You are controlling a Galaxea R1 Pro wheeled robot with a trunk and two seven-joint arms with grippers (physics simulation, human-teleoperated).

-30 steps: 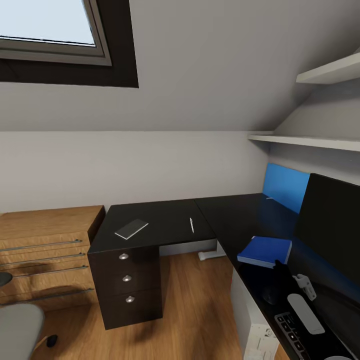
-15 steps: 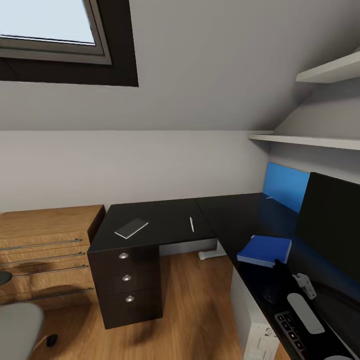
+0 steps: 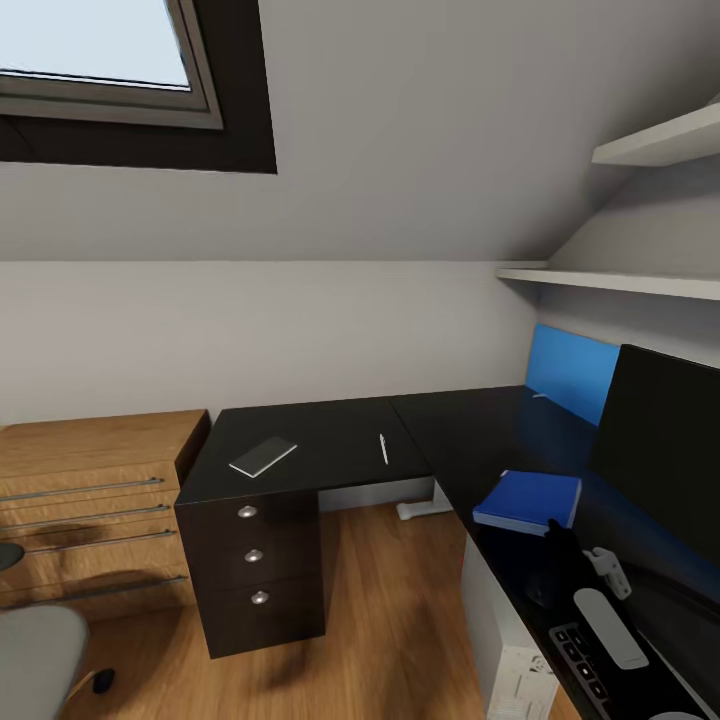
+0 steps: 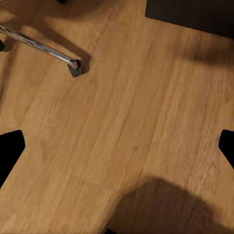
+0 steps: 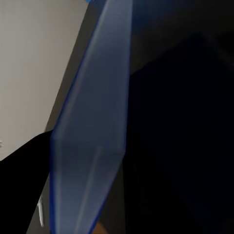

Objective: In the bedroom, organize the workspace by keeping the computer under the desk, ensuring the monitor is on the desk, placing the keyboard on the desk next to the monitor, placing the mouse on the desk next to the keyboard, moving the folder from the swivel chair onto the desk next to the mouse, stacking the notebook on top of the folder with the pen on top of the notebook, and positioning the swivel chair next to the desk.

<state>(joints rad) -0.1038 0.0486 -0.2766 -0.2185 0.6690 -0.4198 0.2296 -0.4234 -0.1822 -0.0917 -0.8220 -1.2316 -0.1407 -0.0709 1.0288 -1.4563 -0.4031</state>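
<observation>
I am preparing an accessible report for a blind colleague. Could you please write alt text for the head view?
A black L-shaped desk fills a bedroom corner, with a blue folder lying beside a dark monitor at the right. Farther back lie a grey notebook and a pen; a wooden dresser stands at the left.

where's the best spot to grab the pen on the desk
Grip the pen across the middle of its shaft, coming straight down from above. It lies flat on the dark desk, thin and long, pointing roughly away from the robot, with bare desktop on both sides.
</observation>
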